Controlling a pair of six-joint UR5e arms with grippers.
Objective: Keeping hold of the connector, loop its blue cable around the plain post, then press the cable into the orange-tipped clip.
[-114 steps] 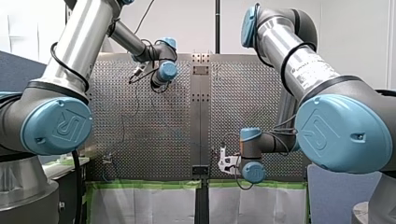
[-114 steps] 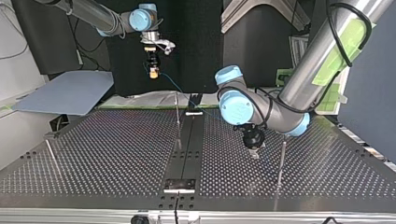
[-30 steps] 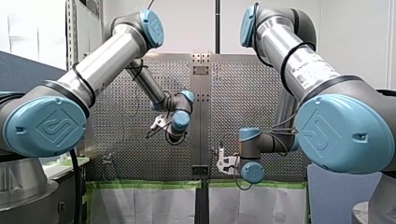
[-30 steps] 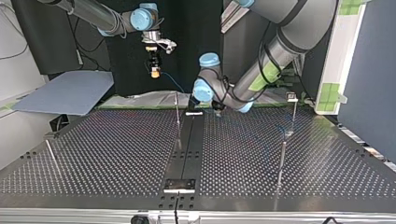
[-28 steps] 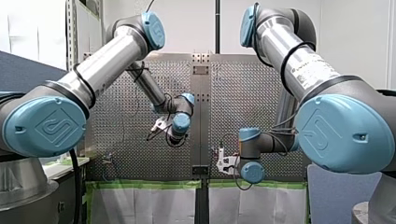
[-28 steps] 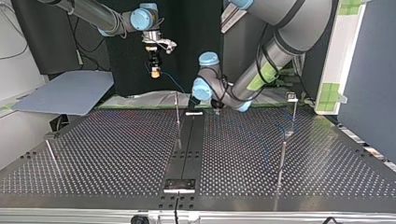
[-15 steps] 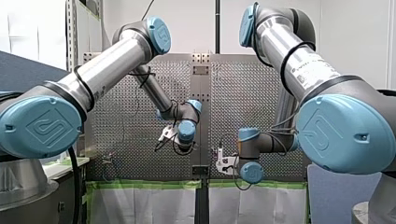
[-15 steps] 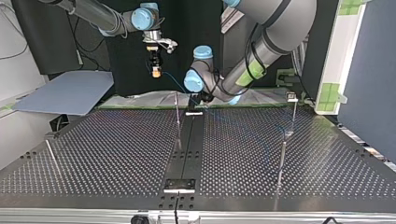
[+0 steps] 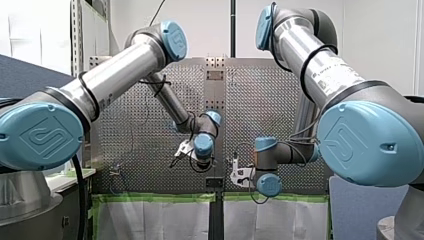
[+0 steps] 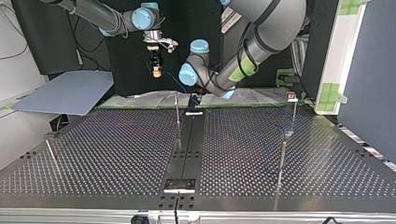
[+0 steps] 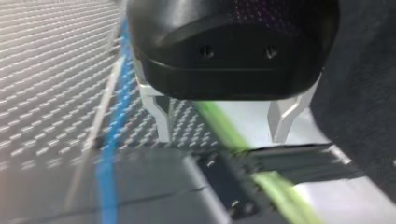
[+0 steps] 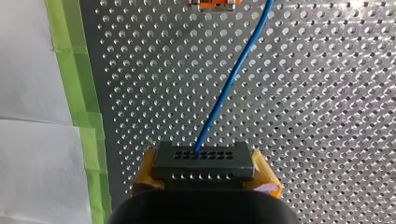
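Note:
My right gripper is shut on the black connector, with a yellow pad on each side of it. The blue cable runs from the connector over the perforated plate, past an orange-tipped clip ahead of the gripper. In the top view my right gripper hangs above the table's far edge, and the cable slopes down towards my left gripper. My left gripper is open, with nothing between its metal fingers. The blurred cable lies beside it. A thin post stands close by.
Green tape and white sheeting border the plate's edge. More thin posts stand at the top view's right, one with a small head, and another post leans at the left. A grey board lies at the far left.
My left arm has swept across the plate to the far edge, close to the cable and my right gripper. My right arm has stayed put with the connector.

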